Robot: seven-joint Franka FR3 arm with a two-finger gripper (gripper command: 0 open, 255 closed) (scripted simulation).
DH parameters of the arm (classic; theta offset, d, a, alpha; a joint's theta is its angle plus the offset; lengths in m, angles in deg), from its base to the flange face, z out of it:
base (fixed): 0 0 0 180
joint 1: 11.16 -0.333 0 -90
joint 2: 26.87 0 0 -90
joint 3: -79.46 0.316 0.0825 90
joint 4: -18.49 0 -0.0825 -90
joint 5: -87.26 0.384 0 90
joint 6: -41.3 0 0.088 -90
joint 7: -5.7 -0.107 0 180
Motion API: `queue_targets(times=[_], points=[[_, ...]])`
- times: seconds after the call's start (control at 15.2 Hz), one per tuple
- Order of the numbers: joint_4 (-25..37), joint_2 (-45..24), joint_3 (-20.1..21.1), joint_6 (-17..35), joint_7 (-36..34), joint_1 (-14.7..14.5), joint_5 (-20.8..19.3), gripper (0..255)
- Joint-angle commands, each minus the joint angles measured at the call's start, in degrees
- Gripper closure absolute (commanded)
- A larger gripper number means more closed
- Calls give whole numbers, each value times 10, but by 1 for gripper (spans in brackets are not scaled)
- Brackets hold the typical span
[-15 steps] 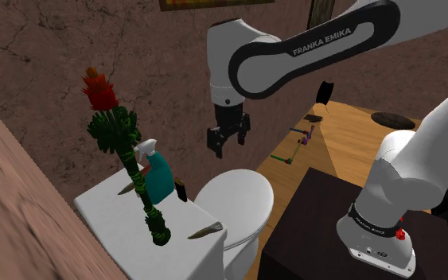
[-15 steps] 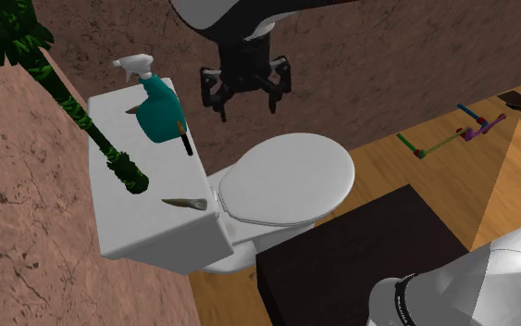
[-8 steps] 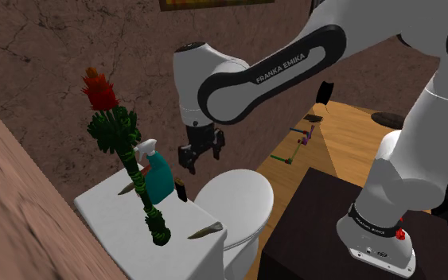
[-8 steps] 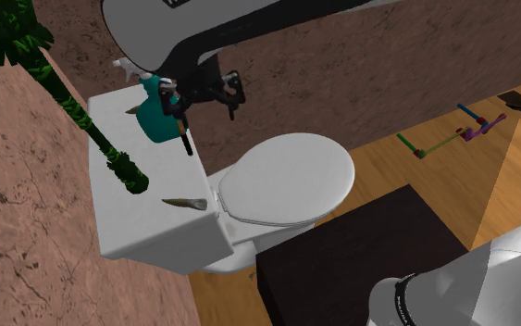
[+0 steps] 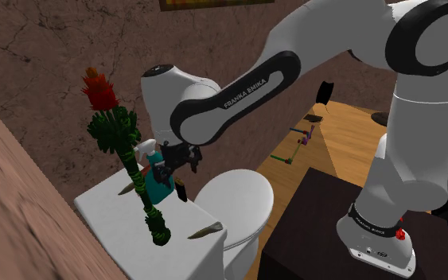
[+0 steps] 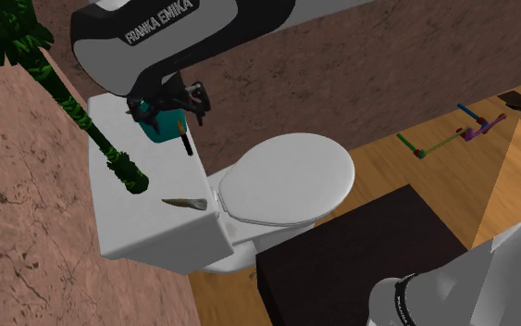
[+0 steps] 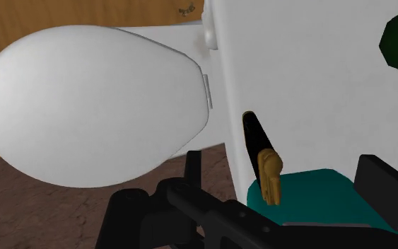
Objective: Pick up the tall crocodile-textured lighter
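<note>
Your gripper (image 6: 170, 109) hangs low over the wall end of the white toilet tank (image 6: 147, 231), and its jaws stand wide apart with nothing clasped between them. In the wrist view one black finger (image 7: 384, 185) sits out past the teal spray bottle (image 7: 317, 201), and the other is on the bowl side.

There's your target: the lighter (image 7: 259, 145), a tall dark body with a gold cap, is standing on end at the tank's edge nearest the bowl. It is just beside the spray bottle, on the bottle's bowl side. Seen along the gripper, it lies between the two fingers, closer to the bowl-side one, and neither finger touches it. In the shoulder view the fingertips are above it and the bottle, partly covering the bottle's sprayer.

In front of the bottle a green flower stem (image 5: 134, 171) with a red bloom leans across the tank top. A brownish pointed object (image 6: 186, 202) lies flat near the tank's other end, well apart from the lighter. The closed toilet lid (image 6: 286, 176) sits just beyond the tank, over a wooden floor (image 6: 517, 157).
</note>
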Motion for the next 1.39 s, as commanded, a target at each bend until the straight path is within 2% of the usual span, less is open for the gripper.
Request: queue_targets(times=[0.0,0.4,0.46,1.06,1.32], points=[[-4,-8,-1,12,-6,-2,-5,0],[-20,-25,-4,43,-13,-4,-15,0],[-20,-25,-4,43,-13,-4,-15,255],[-20,-25,-4,43,-13,-4,-15,255],[-6,-10,-1,16,-6,-2,-6,255]])
